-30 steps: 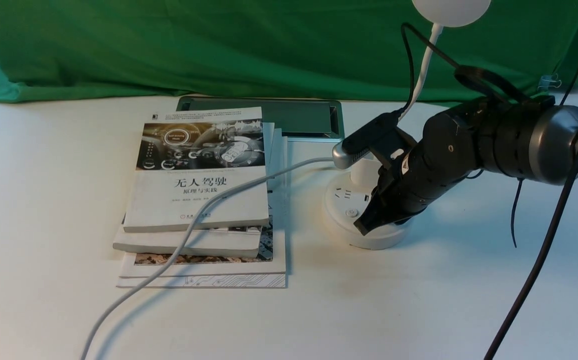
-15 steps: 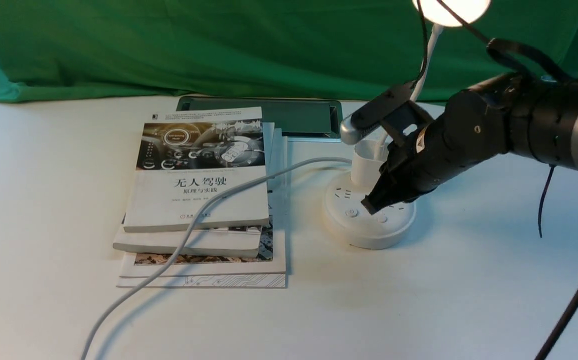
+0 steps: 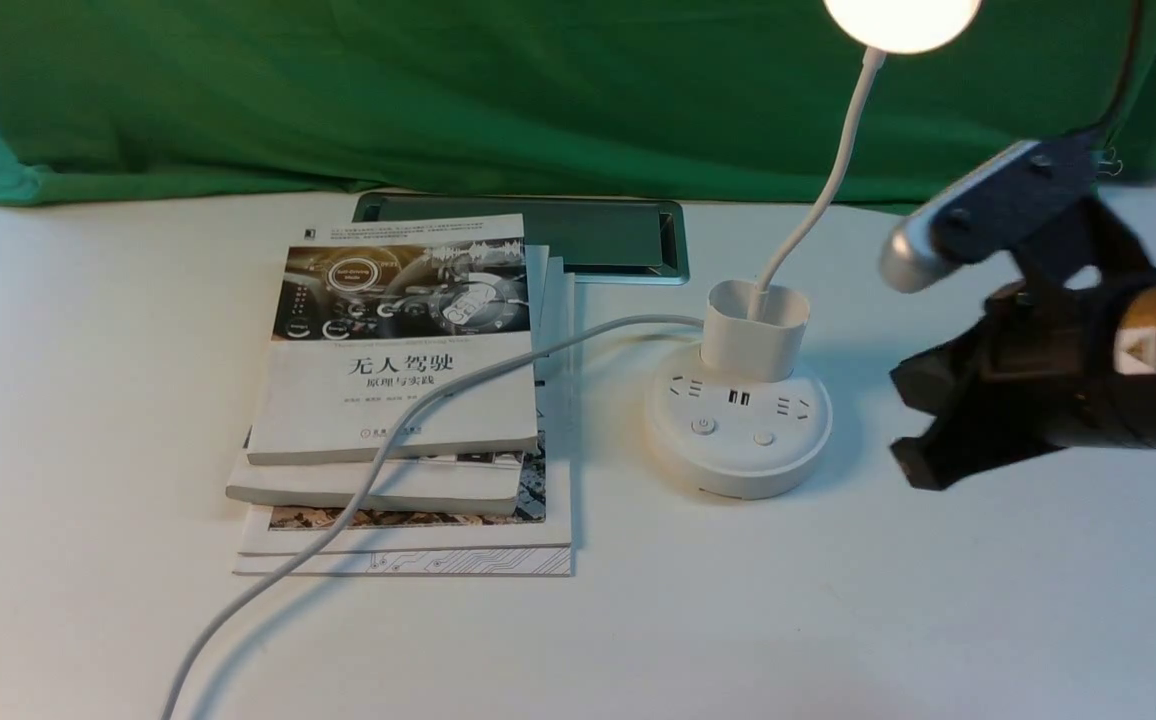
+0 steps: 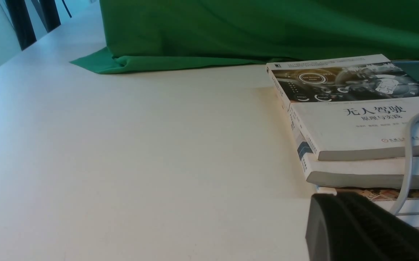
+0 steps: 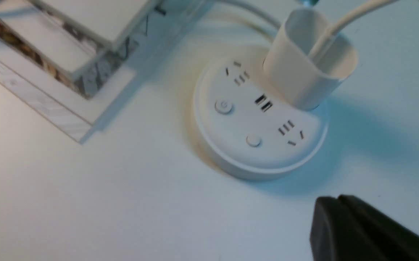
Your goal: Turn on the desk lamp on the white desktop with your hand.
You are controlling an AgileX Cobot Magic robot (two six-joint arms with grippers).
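Observation:
The white desk lamp stands on the white desktop (image 3: 98, 350). Its round disc base (image 3: 738, 435) carries sockets, USB ports and two buttons. A cup-shaped holder (image 3: 754, 328) and a thin gooseneck (image 3: 828, 170) rise to the round head (image 3: 900, 22), which glows lit. The base also shows in the right wrist view (image 5: 258, 119). My right gripper (image 3: 918, 470), the black hand, is shut and empty, hovering right of the base and clear of it; its tip shows in the right wrist view (image 5: 327, 217). My left gripper (image 4: 325, 214) is shut and empty, low at the near left, beside the books.
A stack of books (image 3: 403, 400) lies left of the lamp, with the lamp's white cable (image 3: 358, 495) running over it toward the front edge. A grey-green tray (image 3: 578, 235) lies behind the books. Green cloth (image 3: 438, 90) covers the back.
The lamp head went from dark to lit. My right gripper was down on the base's buttons, then lifted and pulled away to the right. The left arm has not moved.

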